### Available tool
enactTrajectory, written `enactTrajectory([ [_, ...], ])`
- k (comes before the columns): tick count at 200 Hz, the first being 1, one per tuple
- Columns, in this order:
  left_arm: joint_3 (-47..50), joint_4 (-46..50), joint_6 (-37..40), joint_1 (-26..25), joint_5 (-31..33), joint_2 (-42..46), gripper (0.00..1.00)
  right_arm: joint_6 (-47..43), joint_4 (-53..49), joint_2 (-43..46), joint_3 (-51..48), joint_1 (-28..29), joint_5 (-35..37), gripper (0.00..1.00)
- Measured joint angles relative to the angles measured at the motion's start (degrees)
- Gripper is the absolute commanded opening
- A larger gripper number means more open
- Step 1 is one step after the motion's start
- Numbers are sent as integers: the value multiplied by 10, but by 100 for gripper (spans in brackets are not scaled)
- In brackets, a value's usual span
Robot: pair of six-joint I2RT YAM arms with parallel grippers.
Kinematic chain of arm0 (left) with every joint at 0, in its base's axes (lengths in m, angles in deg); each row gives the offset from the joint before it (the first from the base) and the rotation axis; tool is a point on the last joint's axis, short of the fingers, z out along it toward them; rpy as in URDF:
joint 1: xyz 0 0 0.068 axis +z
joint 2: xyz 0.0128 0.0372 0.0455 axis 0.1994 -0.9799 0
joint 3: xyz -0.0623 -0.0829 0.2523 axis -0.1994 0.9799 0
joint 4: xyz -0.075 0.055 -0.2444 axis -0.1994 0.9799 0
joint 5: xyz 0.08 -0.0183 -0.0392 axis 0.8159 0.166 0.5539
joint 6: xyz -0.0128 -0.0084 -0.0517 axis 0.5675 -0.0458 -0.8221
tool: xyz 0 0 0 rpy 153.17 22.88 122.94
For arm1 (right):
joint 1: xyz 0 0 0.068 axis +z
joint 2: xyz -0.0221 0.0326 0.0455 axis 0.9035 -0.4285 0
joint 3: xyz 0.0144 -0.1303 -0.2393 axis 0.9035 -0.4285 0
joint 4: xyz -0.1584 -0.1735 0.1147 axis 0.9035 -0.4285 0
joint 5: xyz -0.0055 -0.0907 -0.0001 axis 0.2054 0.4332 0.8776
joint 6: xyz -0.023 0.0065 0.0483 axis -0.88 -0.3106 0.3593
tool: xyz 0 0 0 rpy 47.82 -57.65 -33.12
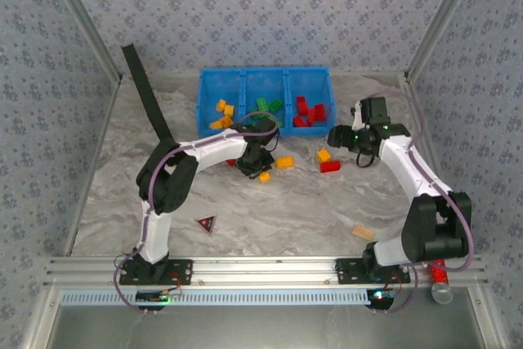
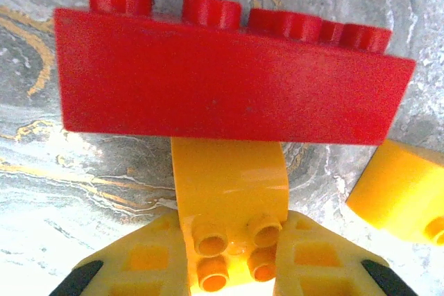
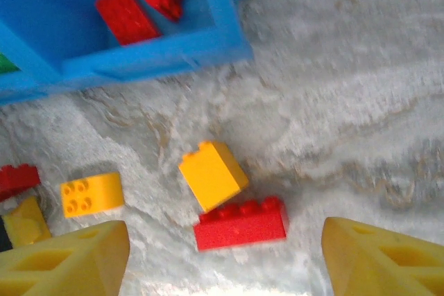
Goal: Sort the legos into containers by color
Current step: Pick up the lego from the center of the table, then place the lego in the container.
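Your right gripper [image 3: 225, 233] hangs over the marble table [image 3: 347, 102], fingers [image 3: 69, 261] spread wide.
Between them you see an orange brick [image 3: 213, 175] just beside a red brick [image 3: 241, 223]; a studded yellow brick [image 3: 91, 194] lies left, and the blue bin [image 3: 159, 53], upper left, holds more red bricks [image 3: 125, 12].

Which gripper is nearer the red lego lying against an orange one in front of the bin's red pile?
Right. The right gripper hovers open just beyond that red lego; the left gripper sits well to its left, clamped on an orange lego.
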Motion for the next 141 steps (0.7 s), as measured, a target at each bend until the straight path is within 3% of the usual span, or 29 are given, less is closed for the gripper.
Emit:
enactTrajectory([
  [28,19,29,29,0,-1,26,11,60,2,23,-59,-3,-1,83],
  [48,20,53,58,2,4,56,11,78,3,27,-86,2,-6,100],
  [75,-13,92,102,10,12,94,11,71,29,28,-109,24,-7,100],
  [141,-247,170,232,64,67,95,11,-14,59,-11,-116,82,66,100],
])
